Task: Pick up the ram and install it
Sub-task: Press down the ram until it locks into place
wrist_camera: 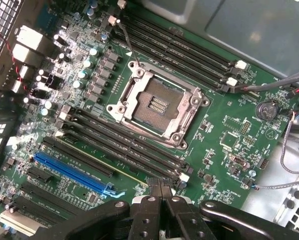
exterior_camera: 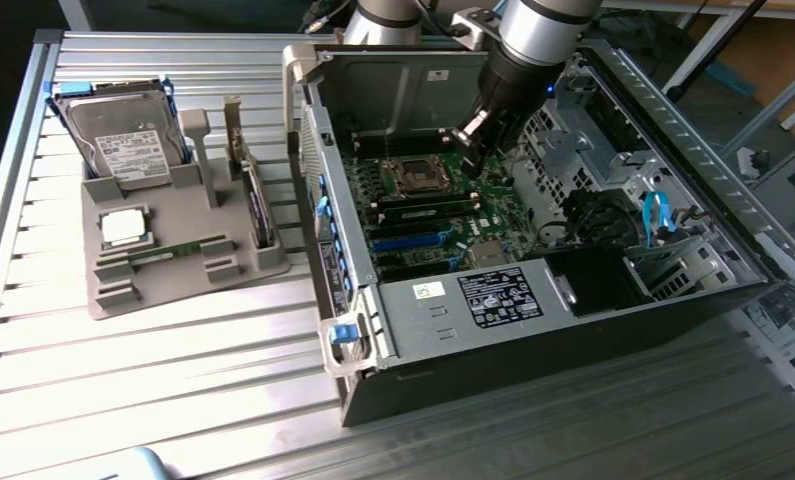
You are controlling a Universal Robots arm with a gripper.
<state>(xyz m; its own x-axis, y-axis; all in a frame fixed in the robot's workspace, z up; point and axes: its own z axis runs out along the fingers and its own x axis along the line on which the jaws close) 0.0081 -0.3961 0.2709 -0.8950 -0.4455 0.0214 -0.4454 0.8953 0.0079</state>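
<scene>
The ram (exterior_camera: pixel 177 248), as best I can make it out, is the thin green stick lying flat in the grey tray (exterior_camera: pixel 170 290), near the tray's front edge and just beside the square CPU (exterior_camera: pixel 122 227). The hard drive (exterior_camera: pixel 120 140) stands at the tray's back edge. The tray sits on the slatted bench (exterior_camera: pixel 144 380), right up against the open computer case (exterior_camera: pixel 531 330).

And the gripper (exterior_camera: pixel 467 145)? It's well apart from that stick, down inside the case. In the wrist view the gripper (wrist_camera: pixel 160 190) has its two fingertips pressed together with nothing between them, poised close over the end of the memory slots (wrist_camera: pixel 119 150) on the motherboard (wrist_camera: pixel 229 145). A pale green line runs along one slot under the tips; I can't tell what it is.

Here's the worry. Those closed tips hang low over a crowded board, so a small drift could clip a slot latch. A bigger one could reach the bare CPU socket (wrist_camera: pixel 157 107), where the contacts look exposed and would bend easily. Loose grey cables (wrist_camera: pixel 284 150) run near the board's edge and could snag the arm. And a stick that thin looks likely to tilt in a pinch, then jam going into a slot.
</scene>
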